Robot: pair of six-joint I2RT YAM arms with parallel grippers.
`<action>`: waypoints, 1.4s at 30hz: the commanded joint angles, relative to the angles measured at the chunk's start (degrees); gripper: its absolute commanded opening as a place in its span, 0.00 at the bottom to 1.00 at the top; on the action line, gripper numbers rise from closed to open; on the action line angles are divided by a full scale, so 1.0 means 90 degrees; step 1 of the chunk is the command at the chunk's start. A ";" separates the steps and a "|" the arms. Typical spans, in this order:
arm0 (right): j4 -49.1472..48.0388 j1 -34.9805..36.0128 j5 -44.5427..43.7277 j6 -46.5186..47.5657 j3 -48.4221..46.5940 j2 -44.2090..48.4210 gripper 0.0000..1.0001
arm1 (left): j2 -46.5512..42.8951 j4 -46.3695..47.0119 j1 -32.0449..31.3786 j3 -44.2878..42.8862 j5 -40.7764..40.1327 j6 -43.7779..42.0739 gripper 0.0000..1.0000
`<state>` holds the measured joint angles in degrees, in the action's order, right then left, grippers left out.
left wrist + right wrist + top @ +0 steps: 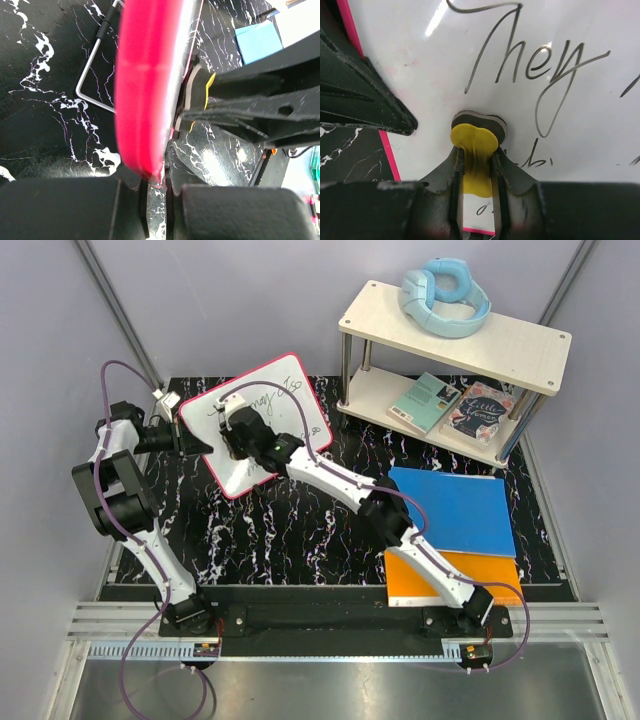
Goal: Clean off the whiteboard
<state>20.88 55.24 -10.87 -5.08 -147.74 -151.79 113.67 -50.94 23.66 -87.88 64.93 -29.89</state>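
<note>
Snugly pinched, rounded yellow eraser (474,144) meets glossy whiteboard (570,130)

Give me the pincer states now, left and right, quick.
Left pincer: shut on the whiteboard, clamping its pink rim.
Right pincer: shut on the yellow eraser, pad against the board.
</note>
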 commanded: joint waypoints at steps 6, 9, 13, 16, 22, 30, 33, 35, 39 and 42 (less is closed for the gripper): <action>-0.0894 -0.1147 -0.1096 -0.0216 0.1238 0.0663 0.00 | -0.0012 0.0064 -0.0139 -0.0050 -0.2214 -0.1142 0.00; -0.1313 -0.1411 -0.1291 -0.0139 0.2087 0.1112 0.00 | -0.0032 0.0044 -0.0139 -0.0050 -0.2214 -0.1142 0.00; -0.1812 -0.1743 -0.1448 -0.0109 0.2821 0.1445 0.00 | -0.0022 0.0006 -0.0139 -0.0060 -0.2204 -0.1152 0.00; -0.1822 -0.1939 -0.1264 -0.0138 0.2813 0.1406 0.00 | -0.0003 -0.0014 -0.0139 -0.0041 -0.2224 -0.1190 0.00; -0.1842 -0.1735 -0.0501 0.0047 0.2763 0.1396 0.00 | -0.0042 -0.0063 -0.0148 0.0008 -0.2253 -0.1259 0.00; -0.1707 -0.1022 -0.0356 0.0262 0.1847 0.0988 0.00 | -0.0139 -0.0082 -0.0148 0.0028 -0.2273 -0.1308 0.00; -0.1122 -0.0875 -0.0092 0.0203 0.0784 0.0462 0.00 | -0.0178 -0.0112 -0.0178 0.0067 -0.2311 -0.1356 0.00; -0.0896 -0.0748 0.0026 0.0301 0.0092 0.0216 0.00 | -0.0227 -0.0102 -0.0207 0.0115 -0.2360 -0.1386 0.00; -0.0768 -0.0348 -0.0002 0.0709 -0.0235 -0.0078 0.00 | -0.0344 -0.0112 -0.0265 0.0184 -0.2477 -0.1376 0.00; -0.0768 -0.0113 -0.0042 0.0682 -0.0196 -0.0069 0.00 | -0.0422 -0.0092 -0.0295 0.0213 -0.2546 -0.1386 0.00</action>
<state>12.21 51.16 -13.04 -0.34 -147.92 -150.43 112.14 -55.29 23.16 -87.59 61.71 -31.68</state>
